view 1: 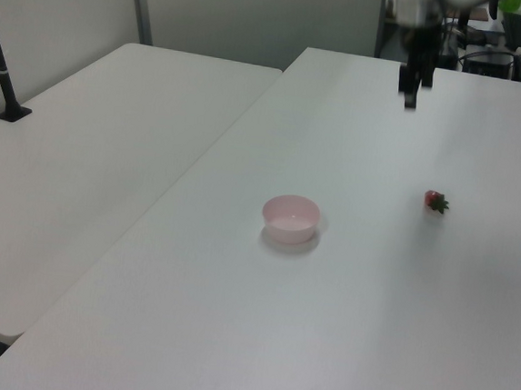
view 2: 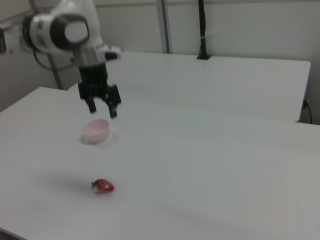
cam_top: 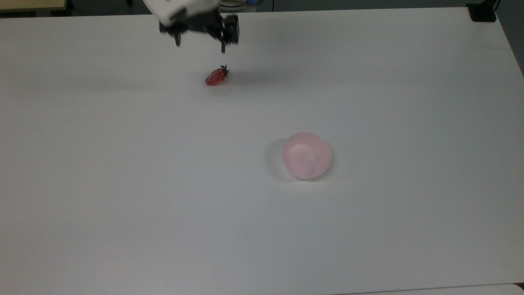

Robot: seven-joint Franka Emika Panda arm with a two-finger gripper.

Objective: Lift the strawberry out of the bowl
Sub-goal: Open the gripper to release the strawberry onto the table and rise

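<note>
White rounded arm (view 2: 65, 30) casing, grey joint cap; black gripper (view 2: 102, 107), two fingers

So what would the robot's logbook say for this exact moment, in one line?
gripper: open, raised above table | strawberry: lying on table, apart from bowl | bowl: empty, upright | held: nothing

White table (cam_top: 123, 184) carries strawberry (cam_top: 215, 76) and seemingly empty bowl (cam_top: 306, 155).
</note>
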